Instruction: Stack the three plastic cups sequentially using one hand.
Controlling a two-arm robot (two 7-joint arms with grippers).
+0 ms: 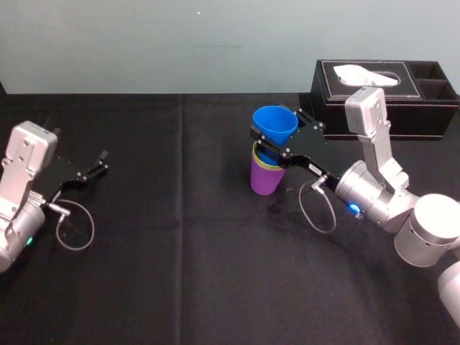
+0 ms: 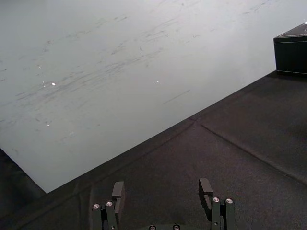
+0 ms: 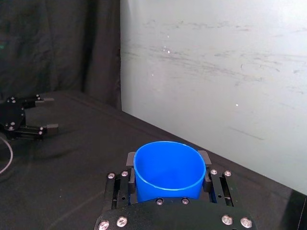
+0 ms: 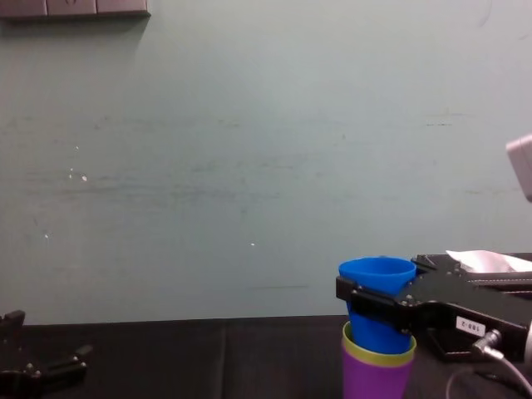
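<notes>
A pale grey-green wall, marked with faint horizontal scuffs and a few white specks, closes the far side of the scene, with a grey panel at its upper left in the chest view. Before it lies the surface, covered in black cloth with a crease running from near to far. A black tissue box stands at the far right, and the right wrist view shows a dark drape hanging beside the wall.
</notes>
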